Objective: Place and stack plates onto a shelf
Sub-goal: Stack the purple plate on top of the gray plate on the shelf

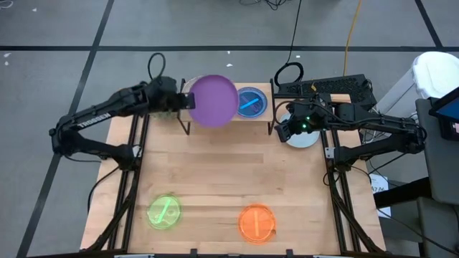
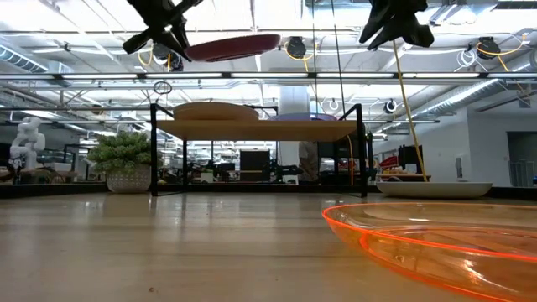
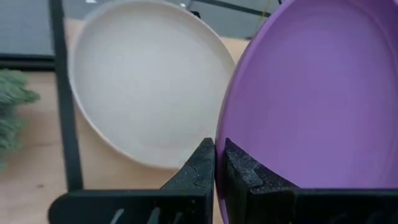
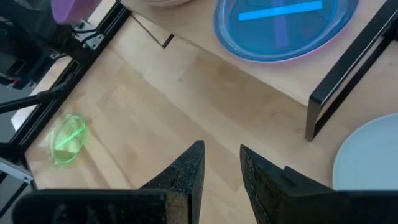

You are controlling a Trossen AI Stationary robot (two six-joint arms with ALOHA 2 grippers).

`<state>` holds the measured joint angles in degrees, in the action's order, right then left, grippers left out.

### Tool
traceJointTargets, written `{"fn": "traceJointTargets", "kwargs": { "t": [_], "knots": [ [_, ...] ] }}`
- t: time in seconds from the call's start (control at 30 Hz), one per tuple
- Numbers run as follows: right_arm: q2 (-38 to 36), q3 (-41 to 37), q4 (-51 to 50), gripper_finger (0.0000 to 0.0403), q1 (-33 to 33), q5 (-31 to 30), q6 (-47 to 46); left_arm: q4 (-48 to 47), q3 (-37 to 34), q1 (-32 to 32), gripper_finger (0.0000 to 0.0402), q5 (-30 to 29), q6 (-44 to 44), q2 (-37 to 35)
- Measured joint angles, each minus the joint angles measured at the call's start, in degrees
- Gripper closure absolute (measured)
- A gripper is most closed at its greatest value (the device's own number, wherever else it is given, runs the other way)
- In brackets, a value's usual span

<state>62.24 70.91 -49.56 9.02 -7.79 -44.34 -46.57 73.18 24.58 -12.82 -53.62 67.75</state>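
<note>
My left gripper (image 1: 188, 102) is shut on the purple plate (image 1: 214, 100) and holds it above the left half of the shelf (image 2: 256, 130). A cream-white plate (image 3: 146, 81) lies flat on the shelf under it. A blue translucent plate (image 1: 251, 102) lies on the shelf's right half, with a pinkish rim showing beneath it in the right wrist view. My right gripper (image 4: 221, 158) is open. It hovers right of the shelf, above a pale grey-blue plate (image 1: 303, 136) that lies on the table. Green (image 1: 164, 212) and orange (image 1: 257, 222) plates lie near the table's near edge. My left gripper pinches the purple plate's rim (image 3: 225, 134) on its left side between the two fingers. The fingers come slanting down from the table's left. The plate (image 2: 231, 46) is lifted clear above the shelf and lies nearly flat, slightly tilted.
The shelf's dark legs (image 4: 329, 93) stand close to the pale plate and my right gripper. A dark keyboard-like unit (image 1: 323, 87) sits beyond the table's far right corner. Bare wood (image 1: 229, 168) lies between the shelf and the two near plates.
</note>
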Motion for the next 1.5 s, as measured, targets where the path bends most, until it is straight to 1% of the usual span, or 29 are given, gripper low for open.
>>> {"fn": "traceJointTargets", "kwargs": {
  "t": [0.17,0.33,0.53,0.63,0.77,1.07,1.3,1.5],
  "knots": [
    [0.0,0.0,0.6,0.0314,0.0,-4.2,1.7,-0.4,0.1,7.1,0.0391,0.9,0.5,0.1],
    [0.0,0.0,3.0,0.0314,0.0,-8.5,6.5,-0.8,0.1,14.0,0.0391,5.3,2.4,1.3],
    [0.0,0.0,5.2,0.0314,0.0,-8.9,10.0,-1.0,0.1,19.7,0.0391,9.2,3.2,3.5],
    [0.0,0.0,5.2,0.0314,0.0,-8.9,10.6,-3.2,0.1,21.8,0.0391,12.3,3.9,5.3],
    [0.0,0.0,5.2,0.0314,0.0,-8.9,11.0,-4.4,0.1,22.7,0.0391,13.3,6.5,7.5],
    [0.0,0.0,5.2,0.0314,0.0,-9.0,11.2,-3.3,0.1,22.6,0.0391,13.4,7.2,10.6],
    [0.0,0.0,5.2,0.0314,0.7,-8.9,12.1,-3.4,0.1,21.7,0.0391,13.3,6.6,11.9],
    [0.0,0.0,5.2,0.0314,0.8,-8.7,12.1,-3.9,0.1,21.4,0.0376,12.8,4.9,11.8]
  ]
}}
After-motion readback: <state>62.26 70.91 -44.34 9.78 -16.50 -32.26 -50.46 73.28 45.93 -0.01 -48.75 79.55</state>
